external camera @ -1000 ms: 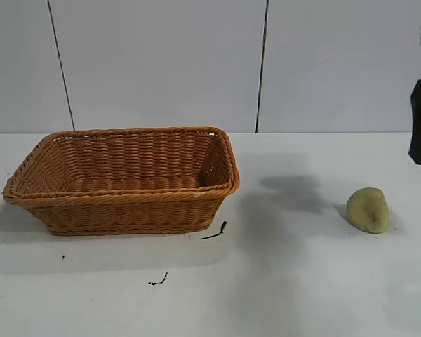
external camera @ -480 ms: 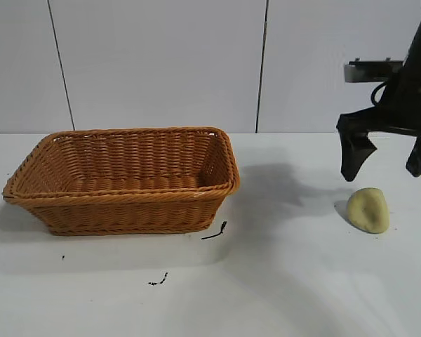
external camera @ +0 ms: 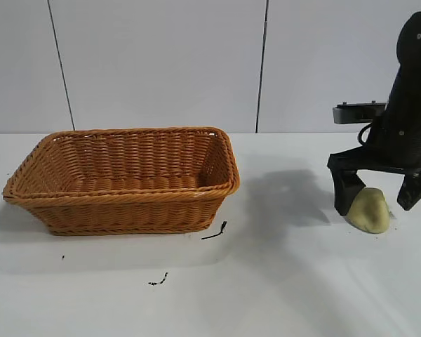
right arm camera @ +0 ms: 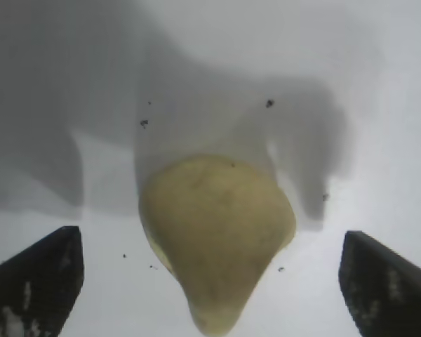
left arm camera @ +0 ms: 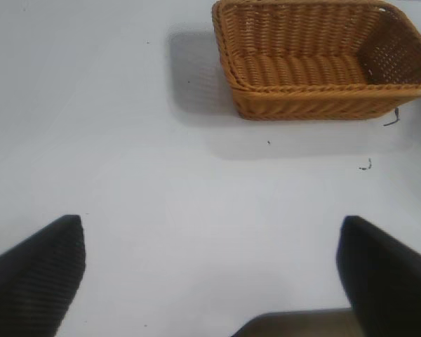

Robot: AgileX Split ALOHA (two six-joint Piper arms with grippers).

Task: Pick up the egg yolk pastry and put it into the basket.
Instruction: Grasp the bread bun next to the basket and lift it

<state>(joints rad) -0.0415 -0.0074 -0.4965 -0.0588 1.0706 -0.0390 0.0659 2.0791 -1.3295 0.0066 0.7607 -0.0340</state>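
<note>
The egg yolk pastry (external camera: 369,210), a pale yellow-green lump, lies on the white table at the right. My right gripper (external camera: 379,196) is open and low over it, one black finger on each side, not touching. In the right wrist view the pastry (right arm camera: 216,225) sits between the two spread fingertips (right arm camera: 38,277). The orange-brown wicker basket (external camera: 126,200) stands on the left half of the table and holds nothing that I can see. My left gripper (left arm camera: 210,270) is open over bare table, out of the exterior view; the basket (left arm camera: 323,102) lies well ahead of it.
Small black scraps (external camera: 215,232) lie on the table in front of the basket's right corner, with another bit (external camera: 158,281) nearer the front. A white panelled wall stands behind the table.
My right arm has come in from the upper right and dropped down, so its open fingers now straddle the pastry. The pastry and the basket have not moved.
</note>
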